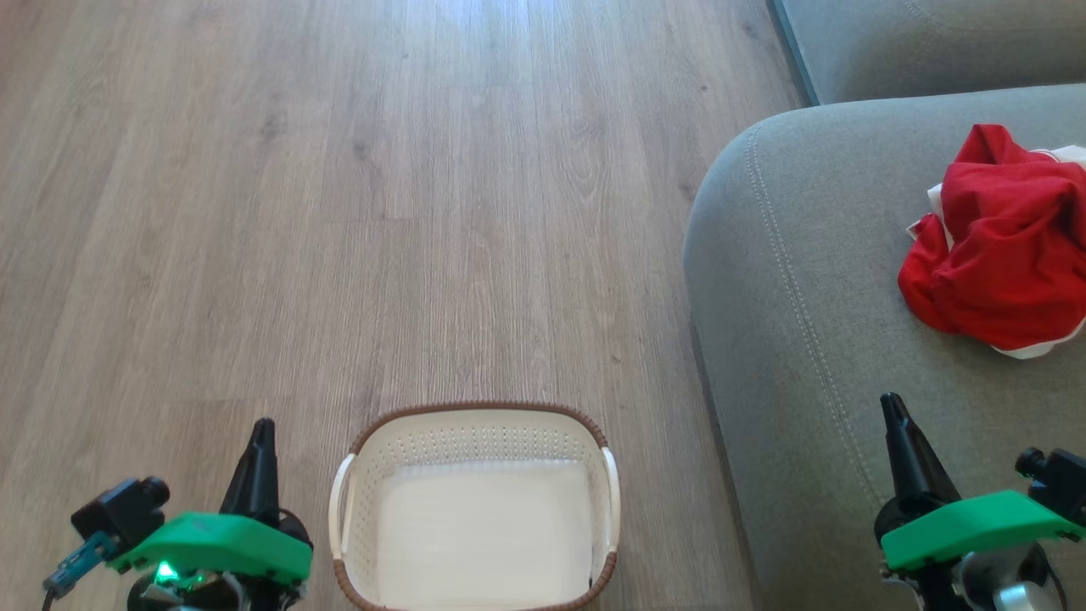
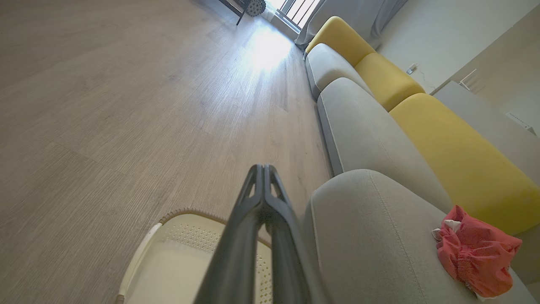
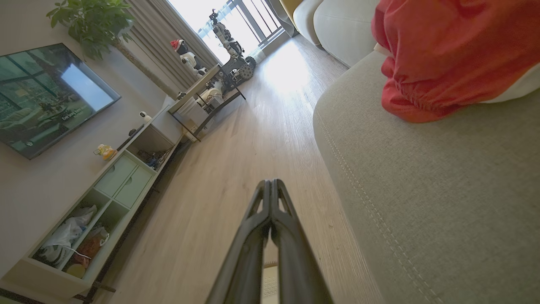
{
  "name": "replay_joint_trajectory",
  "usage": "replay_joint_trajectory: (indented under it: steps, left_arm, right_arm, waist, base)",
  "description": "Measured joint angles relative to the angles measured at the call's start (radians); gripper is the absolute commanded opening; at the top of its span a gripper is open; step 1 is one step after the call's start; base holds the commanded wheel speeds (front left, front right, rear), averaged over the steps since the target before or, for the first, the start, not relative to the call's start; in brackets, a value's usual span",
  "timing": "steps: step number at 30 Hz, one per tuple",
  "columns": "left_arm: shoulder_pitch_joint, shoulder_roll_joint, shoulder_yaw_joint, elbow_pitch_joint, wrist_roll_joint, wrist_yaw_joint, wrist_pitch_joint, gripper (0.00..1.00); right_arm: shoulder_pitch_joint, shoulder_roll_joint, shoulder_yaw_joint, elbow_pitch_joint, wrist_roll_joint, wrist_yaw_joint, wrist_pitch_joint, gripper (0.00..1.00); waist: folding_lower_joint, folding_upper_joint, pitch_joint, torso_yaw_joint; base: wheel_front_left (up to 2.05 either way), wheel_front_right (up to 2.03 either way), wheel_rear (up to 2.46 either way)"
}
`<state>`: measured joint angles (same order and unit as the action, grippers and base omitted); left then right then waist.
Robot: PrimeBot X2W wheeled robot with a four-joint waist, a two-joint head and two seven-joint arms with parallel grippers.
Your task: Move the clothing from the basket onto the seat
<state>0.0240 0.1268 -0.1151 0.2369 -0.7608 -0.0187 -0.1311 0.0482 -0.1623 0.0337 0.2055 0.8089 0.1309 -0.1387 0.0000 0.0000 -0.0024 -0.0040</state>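
Note:
The red clothing [image 1: 997, 242] with white panels lies bunched on the grey-green seat [image 1: 814, 255] at the right; it also lies on the seat in the left wrist view [image 2: 474, 253] and the right wrist view [image 3: 443, 55]. The white basket [image 1: 475, 509] with a brown rim stands on the floor at the bottom centre, with nothing inside. My left gripper [image 1: 263, 424] is shut and holds nothing, to the left of the basket. My right gripper [image 1: 891, 400] is shut and holds nothing, above the seat's near part, short of the clothing.
Wooden floor [image 1: 339, 212] spreads left of the seat. More sofa cushions [image 2: 354, 126] with yellow backs [image 2: 455, 156] run on beyond. A TV [image 3: 42, 97], a low shelf unit [image 3: 109, 181] and a small table [image 3: 211, 97] line the far wall.

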Motion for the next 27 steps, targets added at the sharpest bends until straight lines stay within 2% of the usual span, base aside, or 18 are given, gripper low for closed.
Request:
replay_joint_trajectory:
  steps: [27]
  left_arm:
    - [-0.020, -0.024, 0.063, 0.015, -0.267, -0.034, 0.079, 0.00]
  right_arm:
    - [-0.023, 0.031, -0.047, 0.023, 0.259, 0.000, 0.075, 0.00]
  waist:
    - [0.0000, 0.0000, 0.002, 0.001]
  base:
    - [0.00, 0.00, 0.00]
